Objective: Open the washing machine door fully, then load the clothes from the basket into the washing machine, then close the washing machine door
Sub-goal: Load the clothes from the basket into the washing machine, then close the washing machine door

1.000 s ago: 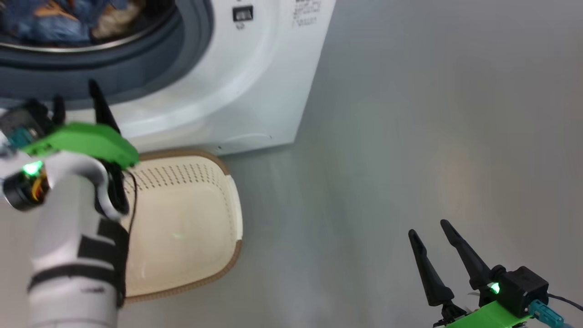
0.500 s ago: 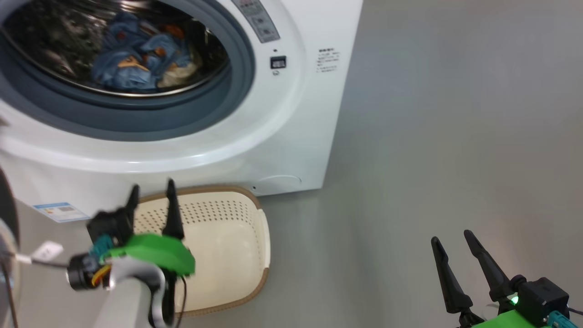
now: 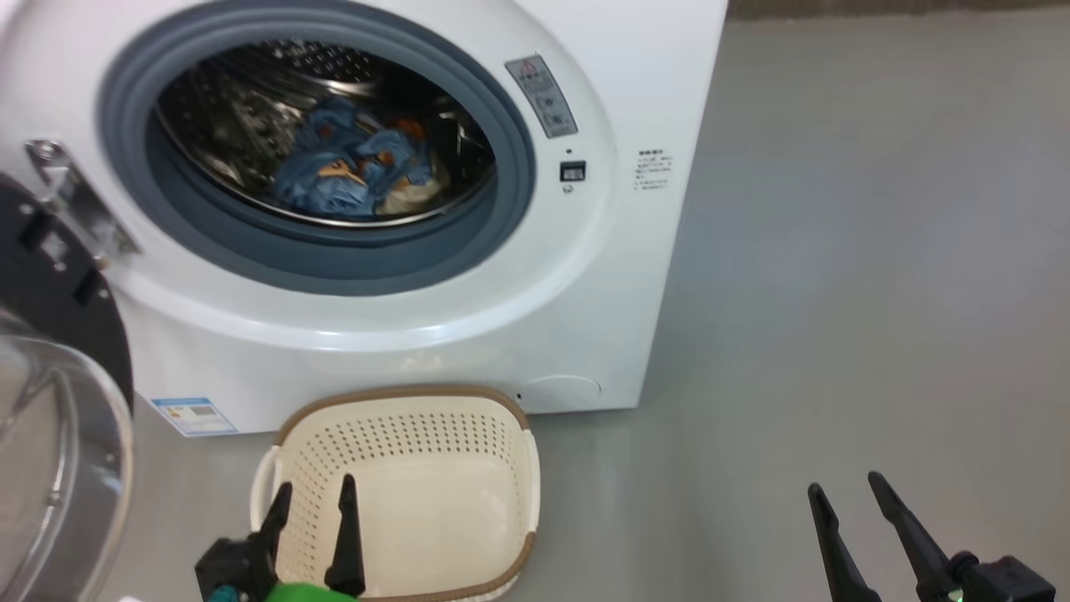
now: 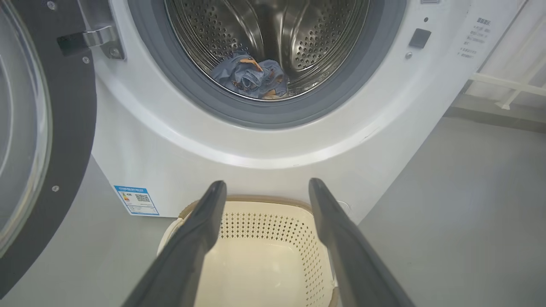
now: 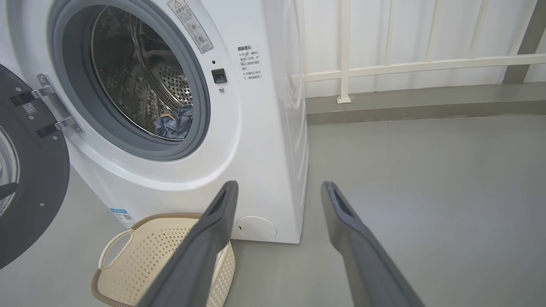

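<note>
Black washing machine door (image 3: pixel 84 318) open, left of left fingers (image 3: pixel 344 543); right fingers (image 3: pixel 834 543) well apart. Both pairs spread, empty.

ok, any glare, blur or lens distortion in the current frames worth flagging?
Head view: sharp; soft highlights on the washing machine front, reflections in the washing machine door glass. Left wrist view: bright streaks on the steel drum; the left gripper looms large, slightly soft. Right wrist view: even light, wide-angle lean on the machine's edges, clothes dim inside.
</note>
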Controlling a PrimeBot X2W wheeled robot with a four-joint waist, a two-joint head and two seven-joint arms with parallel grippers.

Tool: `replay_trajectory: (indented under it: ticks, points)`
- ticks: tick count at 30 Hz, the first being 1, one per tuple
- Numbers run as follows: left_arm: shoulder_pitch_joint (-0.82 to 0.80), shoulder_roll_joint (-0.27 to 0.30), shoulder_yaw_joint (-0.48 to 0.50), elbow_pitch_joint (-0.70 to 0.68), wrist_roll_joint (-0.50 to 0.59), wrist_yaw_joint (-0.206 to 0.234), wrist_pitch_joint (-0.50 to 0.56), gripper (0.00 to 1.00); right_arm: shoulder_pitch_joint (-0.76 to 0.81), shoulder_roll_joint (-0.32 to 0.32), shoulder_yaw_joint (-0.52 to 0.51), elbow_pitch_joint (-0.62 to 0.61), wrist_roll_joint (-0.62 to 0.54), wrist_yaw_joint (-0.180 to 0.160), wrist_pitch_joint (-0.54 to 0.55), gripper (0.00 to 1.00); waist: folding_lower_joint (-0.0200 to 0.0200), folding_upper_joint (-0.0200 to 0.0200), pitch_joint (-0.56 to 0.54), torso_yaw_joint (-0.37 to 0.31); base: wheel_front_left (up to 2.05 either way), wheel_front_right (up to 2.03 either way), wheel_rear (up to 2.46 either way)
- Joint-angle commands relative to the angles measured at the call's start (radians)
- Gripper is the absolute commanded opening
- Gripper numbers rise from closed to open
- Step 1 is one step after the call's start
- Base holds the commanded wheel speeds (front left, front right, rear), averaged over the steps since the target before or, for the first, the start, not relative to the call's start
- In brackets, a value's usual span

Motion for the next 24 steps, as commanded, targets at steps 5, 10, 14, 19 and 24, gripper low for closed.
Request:
replay_trajectory:
  ticks: [5, 10, 14, 19, 24]
  points:
    - [0.05, 0.014, 0.04, -0.082, 0.024, 0.018, -0.006, 1.0, 0.016, -0.01, 0.012, -0.032, -0.01, 0.003, -0.005, 1.0, 0.0001, 0.0, -0.054, 0.048, 0.0, 0.0, 0.0]
    - [0.091, 0.014, 0.063, -0.11, 0.024, 0.03, -0.006, 1.0, 0.027, -0.009, 0.005, -0.035, -0.013, 0.003, -0.005, 1.0, 0.0001, 0.0, -0.066, 0.065, 0.0, 0.0, 0.0]
    - [0.109, 0.014, 0.081, -0.126, 0.031, 0.038, -0.006, 1.0, 0.033, -0.006, 0.005, -0.035, -0.014, 0.003, -0.005, 1.0, 0.0001, 0.0, -0.07, 0.075, 0.0, 0.0, 0.0]
    - [0.119, 0.014, 0.074, -0.132, 0.037, 0.029, -0.006, 1.0, 0.033, -0.006, 0.009, -0.036, -0.014, 0.003, -0.005, 1.0, 0.0001, 0.0, -0.073, 0.081, 0.0, 0.0, 0.0]
    - [0.121, 0.014, 0.075, -0.131, 0.041, 0.037, -0.006, 1.0, 0.031, -0.007, 0.013, -0.034, -0.015, 0.003, -0.005, 1.0, 0.0001, 0.0, -0.076, 0.081, 0.0, 0.0, 0.0]
